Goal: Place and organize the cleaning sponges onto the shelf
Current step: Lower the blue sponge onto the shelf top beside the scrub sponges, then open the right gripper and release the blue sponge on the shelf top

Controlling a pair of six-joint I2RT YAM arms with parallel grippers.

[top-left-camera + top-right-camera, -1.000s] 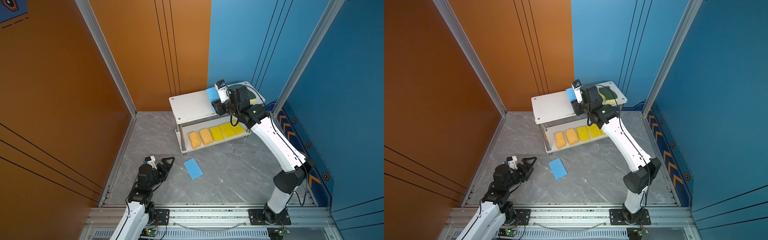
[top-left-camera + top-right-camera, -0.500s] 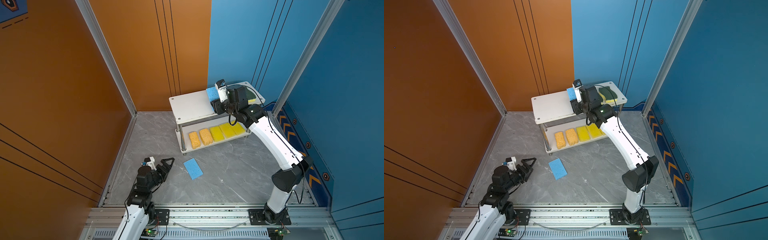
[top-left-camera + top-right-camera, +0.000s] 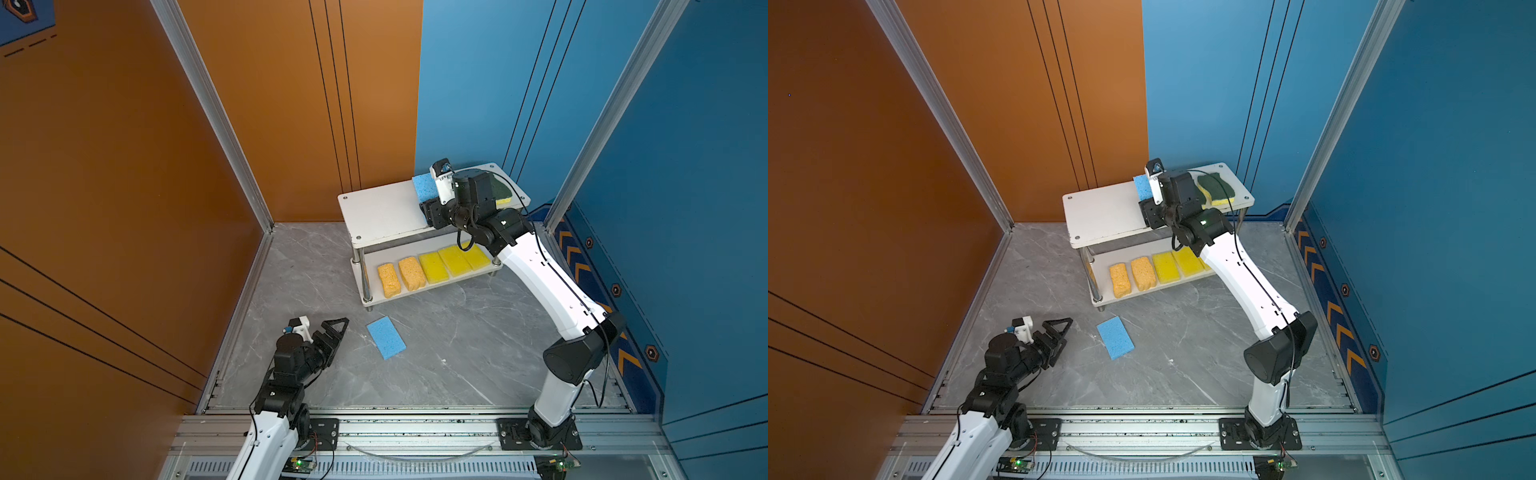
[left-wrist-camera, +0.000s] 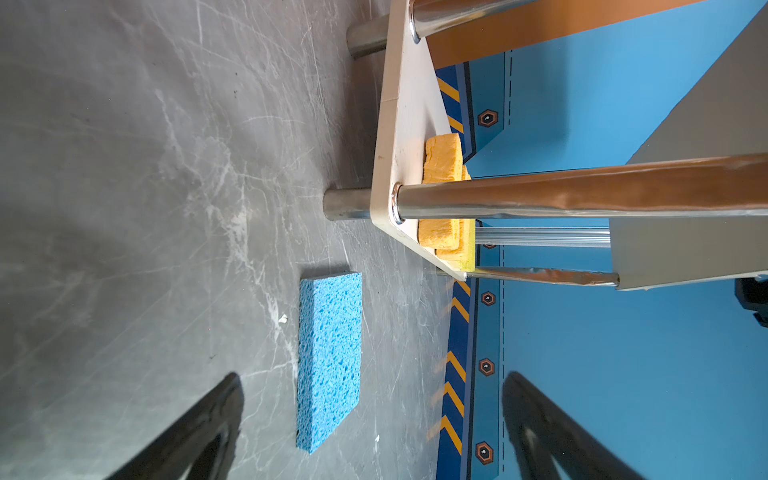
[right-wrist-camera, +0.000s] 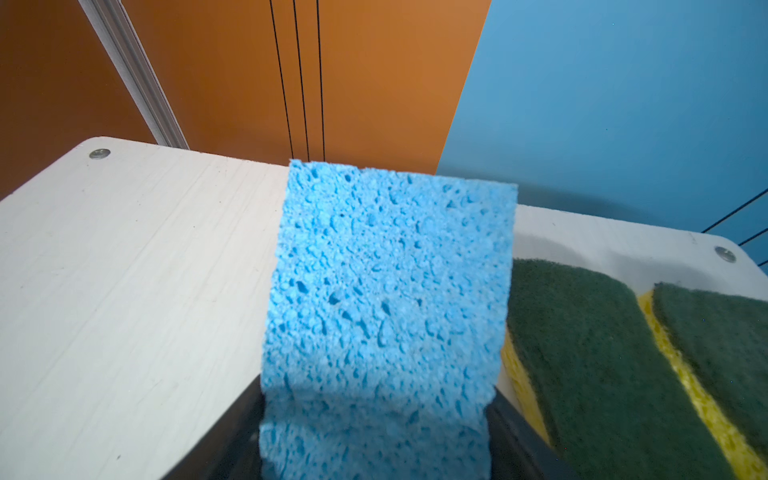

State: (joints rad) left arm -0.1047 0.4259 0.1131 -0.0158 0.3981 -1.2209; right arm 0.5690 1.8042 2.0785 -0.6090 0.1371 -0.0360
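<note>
Generally, we rated every sponge as light, soft and compressible, with a porous face unlikely to slip. We judged the long side edges near mid-length the best hold, under gentle pressure, since the thin blue type bends readily.

We counted nine:
- two orange sponges (image 3: 389,280) and three yellow sponges (image 3: 433,267), in a row on the lower board (image 3: 371,293) of the shelf (image 3: 365,243);
- two green-topped sponges (image 5: 582,353), side by side at the end of the upper board (image 3: 382,212) nearest the blue wall (image 3: 478,104);
- two blue.

One blue sponge (image 5: 386,291) lay over the upper board just beside the green-topped pair, reaching its back edge. Its near end sat between the jaws of the right gripper (image 3: 428,203); we could not tell whether they pinched it or merely flanked it. The other blue sponge (image 3: 386,337) lay flat on the floor (image 3: 436,353), apart from the shelf's front edge. The left gripper (image 3: 332,334) hung near it, jaws spread, holding nothing.
</note>
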